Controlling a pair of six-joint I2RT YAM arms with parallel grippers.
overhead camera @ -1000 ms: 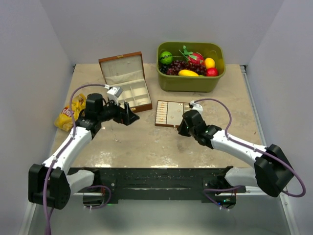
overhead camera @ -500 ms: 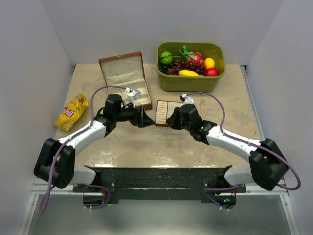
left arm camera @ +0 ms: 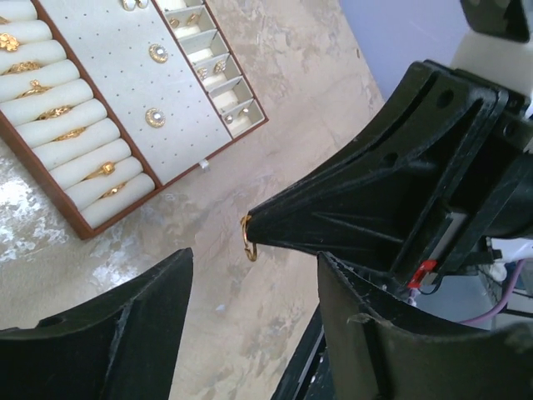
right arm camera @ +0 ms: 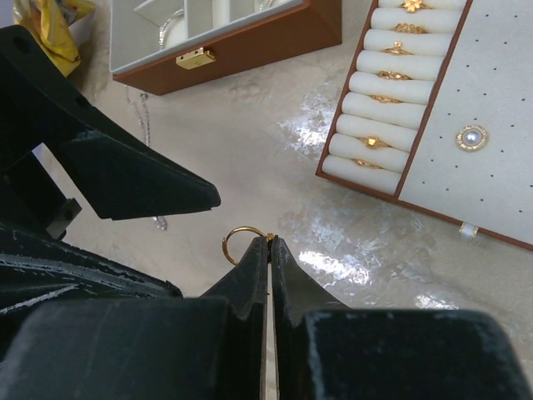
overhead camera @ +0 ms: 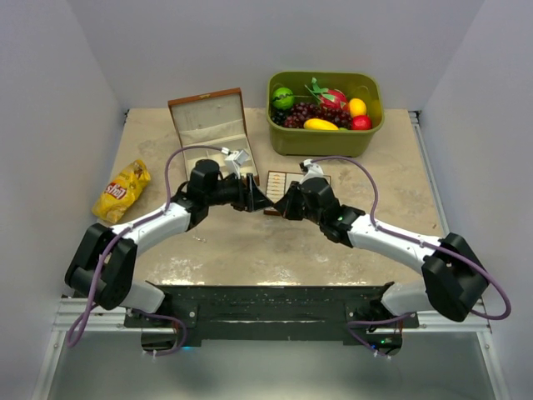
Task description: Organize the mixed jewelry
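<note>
right gripper (right arm camera: 268,242) pinching 1 gold ring (right arm camera: 243,229), left gripper (left arm camera: 254,268) open beside it

gold ring: thin round wire hoop, shiny, clamped by its edge at the very tips of the right gripper. jaws fully together, hoop sticking out sideways, well above the table (right arm camera: 250,150) near the tray (right arm camera: 500,67) corner. doesn't touch the surface.
left gripper: 2 matte black wedge fingers (left arm camera: 100,333), partly spread, nothing between them, touching nothing. ring sits just ahead of the gap.
tray: flat, brown rim, cream padding. soft rolls on 1 side with more gold rings (right arm camera: 376,142) tucked in the grooves, plus a dotted flat pad carrying round studs (right arm camera: 472,137), 1 pearl-like.
table: glossy beige marbled top.
wooden box (right arm camera: 250,37): brown, brass latch (right arm camera: 193,57), cream compartments, left of and beyond the tray.
fine silver chain (right arm camera: 143,121) lies on the table beside the box.
</note>
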